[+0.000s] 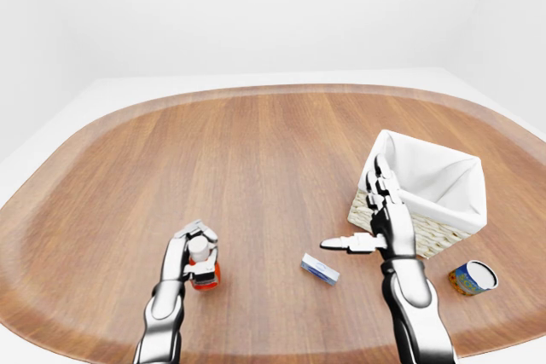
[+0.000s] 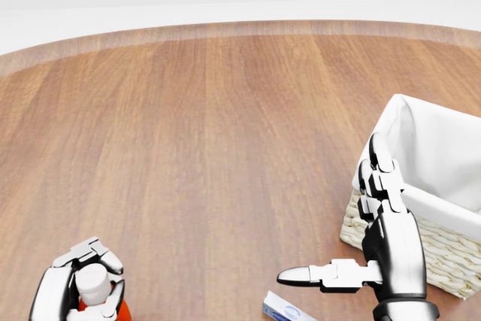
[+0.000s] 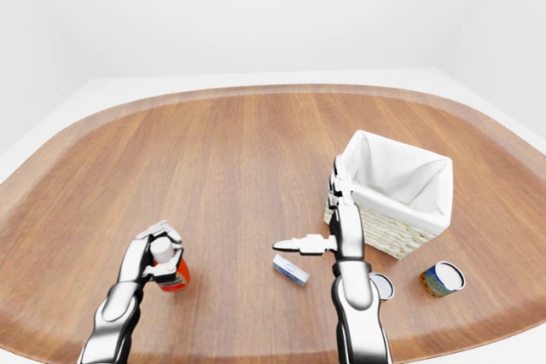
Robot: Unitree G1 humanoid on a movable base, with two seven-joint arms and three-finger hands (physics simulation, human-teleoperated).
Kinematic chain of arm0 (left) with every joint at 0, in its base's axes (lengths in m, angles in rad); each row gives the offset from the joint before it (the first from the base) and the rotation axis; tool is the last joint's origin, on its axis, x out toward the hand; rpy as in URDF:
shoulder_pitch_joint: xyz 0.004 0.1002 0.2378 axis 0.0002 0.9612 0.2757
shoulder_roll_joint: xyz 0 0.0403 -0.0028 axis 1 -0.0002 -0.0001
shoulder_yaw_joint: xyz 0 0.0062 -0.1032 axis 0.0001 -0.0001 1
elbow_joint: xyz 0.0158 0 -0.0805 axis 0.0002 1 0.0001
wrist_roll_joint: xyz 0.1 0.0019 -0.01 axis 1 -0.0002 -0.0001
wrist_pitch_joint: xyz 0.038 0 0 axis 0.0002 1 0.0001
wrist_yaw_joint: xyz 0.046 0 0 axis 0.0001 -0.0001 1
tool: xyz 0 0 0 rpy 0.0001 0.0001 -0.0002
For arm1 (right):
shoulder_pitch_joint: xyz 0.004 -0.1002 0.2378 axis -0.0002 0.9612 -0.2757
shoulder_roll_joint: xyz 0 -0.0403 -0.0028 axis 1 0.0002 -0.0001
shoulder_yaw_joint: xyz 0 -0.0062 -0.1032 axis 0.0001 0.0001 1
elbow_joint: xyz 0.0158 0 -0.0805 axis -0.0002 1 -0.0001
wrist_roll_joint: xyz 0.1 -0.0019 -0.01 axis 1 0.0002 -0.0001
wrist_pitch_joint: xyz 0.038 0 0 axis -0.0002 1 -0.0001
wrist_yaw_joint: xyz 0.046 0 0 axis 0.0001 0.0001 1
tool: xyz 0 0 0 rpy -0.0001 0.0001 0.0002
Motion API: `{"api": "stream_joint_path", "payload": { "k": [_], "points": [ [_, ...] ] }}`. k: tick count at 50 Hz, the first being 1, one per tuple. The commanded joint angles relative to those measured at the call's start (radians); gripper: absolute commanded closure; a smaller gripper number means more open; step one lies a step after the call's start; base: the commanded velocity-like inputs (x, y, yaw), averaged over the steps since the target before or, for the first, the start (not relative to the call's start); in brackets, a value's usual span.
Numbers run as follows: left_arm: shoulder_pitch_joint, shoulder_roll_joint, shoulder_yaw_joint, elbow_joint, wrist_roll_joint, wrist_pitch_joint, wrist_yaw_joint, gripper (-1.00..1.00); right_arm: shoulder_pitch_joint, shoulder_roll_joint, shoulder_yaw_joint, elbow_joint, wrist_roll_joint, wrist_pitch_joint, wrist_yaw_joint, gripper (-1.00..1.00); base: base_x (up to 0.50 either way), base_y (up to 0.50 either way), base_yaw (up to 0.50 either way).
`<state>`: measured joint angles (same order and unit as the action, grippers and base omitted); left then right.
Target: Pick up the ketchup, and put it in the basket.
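Two hands: both over the wooden table (image 1: 256, 151)
Left hand (image 1: 193, 249): fingers curled round the ketchup (image 1: 203, 268), low left; bottle seemingly upright
Right hand (image 1: 384, 226): spread flat, thumb out, beside the basket (image 1: 426, 185)
Small box (image 1: 320, 269): between hands

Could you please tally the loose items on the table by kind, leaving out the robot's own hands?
Ketchup bottle: 1, held in the left hand
Basket: 1
Small blue-and-white box: 1
Can: 1, standing upright
Small round grey thing: 1, partly hidden
Total: 5
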<state>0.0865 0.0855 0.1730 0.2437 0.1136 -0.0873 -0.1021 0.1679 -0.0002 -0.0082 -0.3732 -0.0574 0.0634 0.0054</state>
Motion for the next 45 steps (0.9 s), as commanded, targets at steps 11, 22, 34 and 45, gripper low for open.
{"api": "stream_joint_path", "payload": {
  "k": [11, 22, 34, 45],
  "points": [
    [0.032, -0.051, -0.078, -0.294, -0.026, 0.000, 0.032, 1.00, 0.002, 0.000, 0.010, -0.004, -0.003, 0.001, 0.000, -1.00, 0.00, 0.00, 0.00],
    [0.012, -0.064, -0.141, -0.357, 0.015, 0.000, 0.040, 1.00, 0.006, 0.000, 0.013, -0.004, 0.000, -0.003, 0.004, -1.00, 0.00, 0.00, 0.00],
    [0.004, -0.099, -0.257, -0.407, 0.050, 0.026, 0.055, 1.00, 0.009, 0.001, 0.024, -0.008, -0.001, -0.002, 0.005, -1.00, 0.00, 0.00, 0.00],
    [-0.025, -0.118, -0.346, -0.473, 0.060, 0.106, 0.080, 1.00, 0.013, 0.000, 0.026, -0.015, 0.003, -0.001, 0.007, -1.00, 0.00, 0.00, 0.00]
  ]
}}
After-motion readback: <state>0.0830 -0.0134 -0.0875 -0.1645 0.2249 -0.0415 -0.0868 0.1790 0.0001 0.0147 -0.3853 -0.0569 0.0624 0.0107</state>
